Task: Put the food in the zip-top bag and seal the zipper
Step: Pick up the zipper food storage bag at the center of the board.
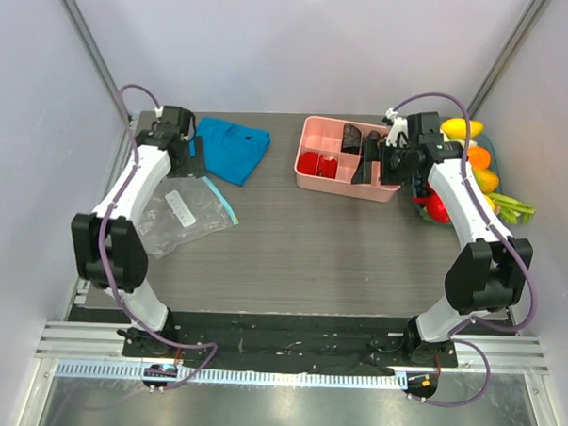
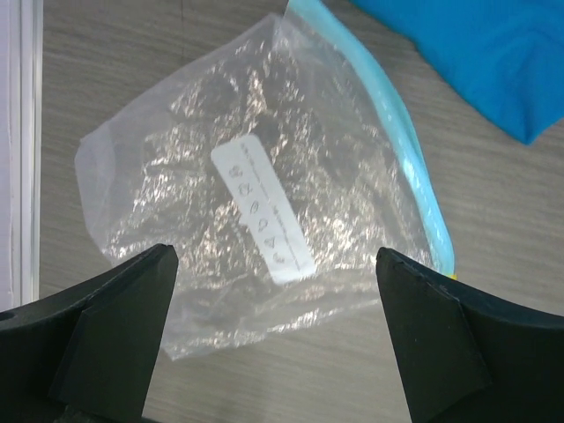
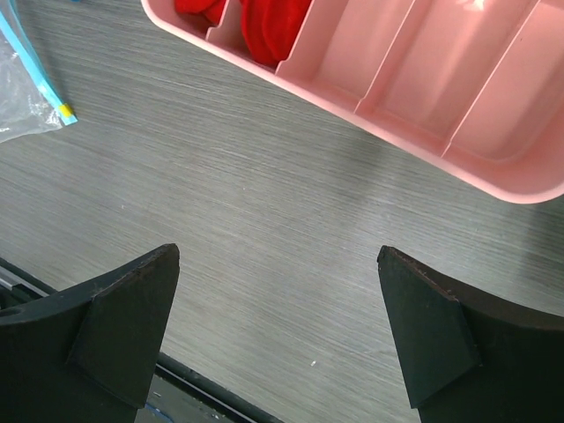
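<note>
The clear zip-top bag (image 1: 185, 213) lies flat and crinkled at the table's left, white label up. It is empty. In the left wrist view the bag (image 2: 220, 176) has its teal zipper (image 2: 414, 181) along the right edge. My left gripper (image 2: 275, 256) is open and empty above the bag's far edge; in the top view it (image 1: 194, 160) is at the bag's far side. Food is piled at the far right: a yellow piece (image 1: 455, 128), an orange (image 1: 479, 157), a red piece (image 1: 436, 208) and green pieces (image 1: 512, 209). My right gripper (image 3: 278, 251) is open and empty above bare table.
A pink divided tray (image 1: 346, 187) at the back middle holds red pieces (image 1: 316, 163); they also show in the right wrist view (image 3: 269, 26). A folded blue cloth (image 1: 230, 146) lies behind the bag. Grey walls close in on both sides.
</note>
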Available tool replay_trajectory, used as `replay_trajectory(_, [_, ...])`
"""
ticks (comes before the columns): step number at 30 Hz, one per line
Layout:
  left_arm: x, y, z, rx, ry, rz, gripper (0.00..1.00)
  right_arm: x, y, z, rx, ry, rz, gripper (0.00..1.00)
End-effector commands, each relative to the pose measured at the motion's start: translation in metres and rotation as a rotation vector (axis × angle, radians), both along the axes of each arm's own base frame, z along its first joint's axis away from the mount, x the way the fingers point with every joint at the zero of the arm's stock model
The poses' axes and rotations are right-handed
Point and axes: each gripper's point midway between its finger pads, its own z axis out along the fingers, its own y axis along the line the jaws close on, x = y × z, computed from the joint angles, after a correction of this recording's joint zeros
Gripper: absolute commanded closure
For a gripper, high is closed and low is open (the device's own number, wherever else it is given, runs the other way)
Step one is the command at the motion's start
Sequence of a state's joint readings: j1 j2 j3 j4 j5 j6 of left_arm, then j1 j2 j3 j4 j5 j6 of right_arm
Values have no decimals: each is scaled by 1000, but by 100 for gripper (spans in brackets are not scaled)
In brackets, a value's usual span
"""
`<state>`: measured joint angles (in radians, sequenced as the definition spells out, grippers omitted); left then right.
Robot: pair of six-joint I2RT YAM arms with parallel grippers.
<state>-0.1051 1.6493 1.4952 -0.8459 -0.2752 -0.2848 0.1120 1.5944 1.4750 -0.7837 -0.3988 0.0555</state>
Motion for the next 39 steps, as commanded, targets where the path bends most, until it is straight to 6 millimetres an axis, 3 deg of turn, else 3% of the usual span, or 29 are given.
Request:
replay_trajectory(1, [43, -5, 4, 109, -76, 59, 0, 7, 7, -5, 5, -4, -15, 0])
replay_trajectory(2, [50, -8, 6, 114, -85, 60, 0, 8, 7, -7, 3, 0, -19, 0])
replay_trajectory(3, [55, -14, -9, 126, -50, 50, 0, 8, 7, -8, -2, 2, -22, 0])
replay_trajectory(8, [77, -33, -35, 97, -28, 61, 1, 9, 8, -13, -6, 9, -33, 0])
replay_trajectory(15, [87, -45, -77, 101, 52, 77, 6, 8, 7, -22, -22, 19, -42, 0])
replay_trajectory(19, [78, -47, -98, 98, 114, 88, 16, 9, 7, -22, -23, 20, -44, 0])
replay_trajectory(23, [65, -52, -111, 71, 175, 76, 36, 9, 9, -20, -12, 18, -37, 0])
replay_trajectory(24, [64, -55, -108, 47, 171, 69, 50, 9, 9, -20, -10, 16, -34, 0])
replay_trajectory(26, [58, -58, -103, 26, 175, 64, 65, 7, 12, -19, -1, 15, -24, 0])
replay_trajectory(27, [58, -62, -90, -1, 149, 53, 77, 6, 14, -17, 11, 15, -14, 0])
replay_trajectory(30, [49, -68, -75, -51, 133, 26, 100, 4, 18, -14, 26, 2, 27, 0])
replay_trajectory(36, [23, -93, -23, -207, 59, -114, 100, -1, 38, -2, 125, 2, 111, 0])
replay_trajectory(37, [16, -95, -22, -223, 59, -132, 100, -4, 46, 3, 178, 14, 132, 0])
replay_trajectory(38, [14, -100, -3, -257, 6, -166, 100, -2, 51, 5, 204, 11, 143, 1])
replay_trajectory(39, [11, -100, 1, -261, -10, -166, 100, -2, 55, 6, 222, 11, 146, 1])
